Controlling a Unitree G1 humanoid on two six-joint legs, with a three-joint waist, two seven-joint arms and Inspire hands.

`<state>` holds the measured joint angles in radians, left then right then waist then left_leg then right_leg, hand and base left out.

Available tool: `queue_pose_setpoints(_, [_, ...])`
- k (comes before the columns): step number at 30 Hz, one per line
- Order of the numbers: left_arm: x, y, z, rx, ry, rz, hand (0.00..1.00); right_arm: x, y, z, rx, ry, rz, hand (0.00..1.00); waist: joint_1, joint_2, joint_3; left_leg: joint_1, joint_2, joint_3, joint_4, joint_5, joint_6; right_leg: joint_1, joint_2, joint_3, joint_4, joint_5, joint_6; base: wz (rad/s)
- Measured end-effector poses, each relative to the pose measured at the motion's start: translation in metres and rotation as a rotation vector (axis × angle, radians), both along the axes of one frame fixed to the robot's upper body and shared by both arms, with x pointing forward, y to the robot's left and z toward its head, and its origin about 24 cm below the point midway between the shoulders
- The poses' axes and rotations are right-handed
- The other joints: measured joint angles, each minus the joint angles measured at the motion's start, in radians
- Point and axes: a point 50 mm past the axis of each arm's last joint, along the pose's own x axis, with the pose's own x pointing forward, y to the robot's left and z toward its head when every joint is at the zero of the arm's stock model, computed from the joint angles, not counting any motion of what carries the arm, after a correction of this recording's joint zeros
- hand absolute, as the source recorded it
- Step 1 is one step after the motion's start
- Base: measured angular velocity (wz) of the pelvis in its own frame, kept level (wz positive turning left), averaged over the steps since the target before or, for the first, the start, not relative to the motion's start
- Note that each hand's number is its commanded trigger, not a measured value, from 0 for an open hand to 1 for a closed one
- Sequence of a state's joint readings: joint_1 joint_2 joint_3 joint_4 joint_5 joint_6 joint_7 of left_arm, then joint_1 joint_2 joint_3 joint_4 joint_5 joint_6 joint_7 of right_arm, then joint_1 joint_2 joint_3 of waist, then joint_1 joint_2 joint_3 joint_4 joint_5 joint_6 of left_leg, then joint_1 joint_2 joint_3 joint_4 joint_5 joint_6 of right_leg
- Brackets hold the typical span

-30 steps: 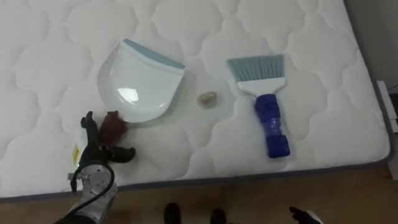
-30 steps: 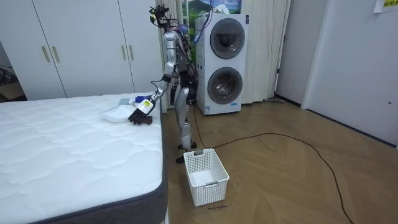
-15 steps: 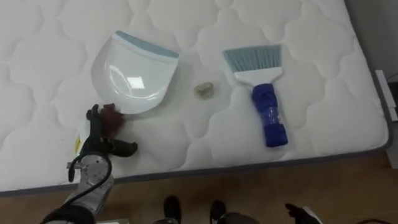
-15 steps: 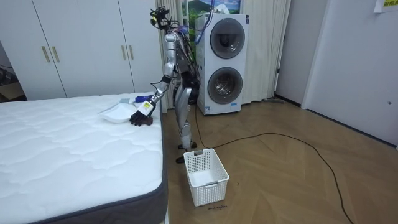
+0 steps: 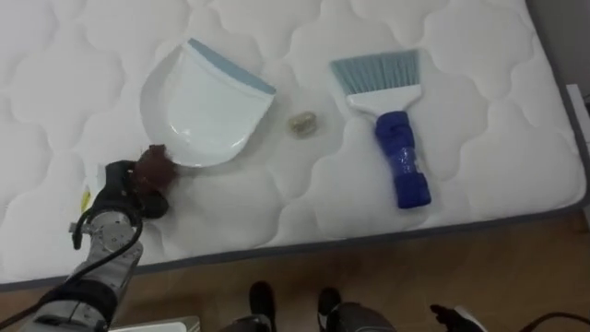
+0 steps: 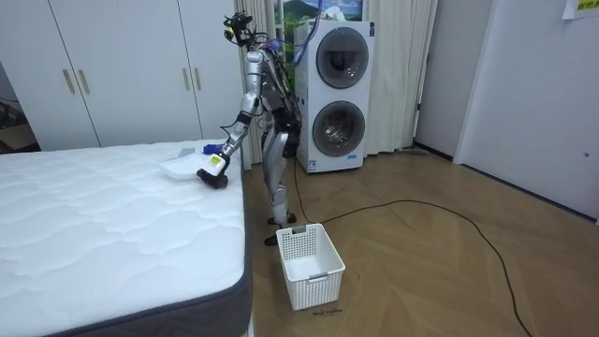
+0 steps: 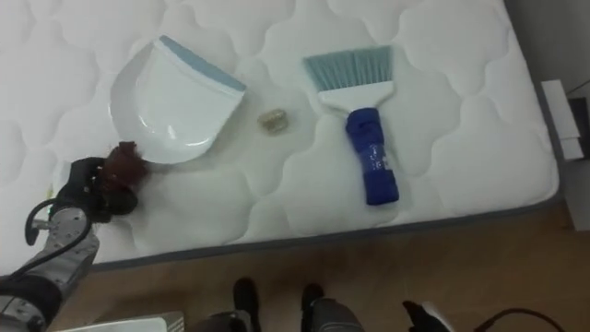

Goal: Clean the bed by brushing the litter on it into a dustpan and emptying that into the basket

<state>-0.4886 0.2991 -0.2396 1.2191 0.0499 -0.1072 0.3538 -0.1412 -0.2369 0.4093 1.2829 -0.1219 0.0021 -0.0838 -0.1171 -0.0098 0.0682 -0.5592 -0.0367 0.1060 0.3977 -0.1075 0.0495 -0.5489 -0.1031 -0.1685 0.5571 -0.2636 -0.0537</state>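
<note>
Your robot stands at the edge of the bed [image 5: 277, 214], left arm reaching down onto the mattress. Its left hand [image 5: 118, 192] is closing on a dark red crumpled scrap beside the white dustpan [image 5: 207, 101]. A small crumpled scrap [image 5: 301, 123] lies just right of the dustpan's blue lip, well apart from that hand. The brush [image 5: 392, 138] lies farther right of the dustpan. The right hand [image 5: 458, 319] hangs low over the floor [image 5: 387, 277].
</note>
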Motion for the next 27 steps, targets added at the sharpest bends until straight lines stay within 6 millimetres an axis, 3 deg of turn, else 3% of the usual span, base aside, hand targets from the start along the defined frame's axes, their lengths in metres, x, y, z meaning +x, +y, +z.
queue_pose_setpoints(5, [-0.004,-0.007,-0.008,-0.052,0.043,-0.021,1.00,0.001,0.000,0.000,-0.002,-0.002,0.004,0.00,-0.013,-0.002,-0.0004,0.000,-0.010,0.002,0.001,0.000,0.000,0.004,-0.008,0.001,-0.001,-0.007,0.010,0.06])
queue_pose_setpoints(19, [-0.006,-0.007,-0.011,-0.086,0.077,-0.013,1.00,-0.001,-0.001,0.000,-0.009,0.014,-0.014,0.00,-0.014,-0.009,0.0008,0.004,-0.007,0.002,0.012,-0.001,0.002,0.009,-0.007,0.007,0.000,-0.007,0.010,-0.01])
queue_pose_setpoints(27, [-0.003,-0.004,-0.006,0.073,0.072,-0.089,1.00,-0.003,-0.003,0.000,0.081,-0.051,-0.288,0.00,-0.011,-0.006,-0.0012,0.005,0.003,0.005,0.015,-0.009,0.013,0.013,0.002,0.002,-0.005,-0.003,0.006,-0.02])
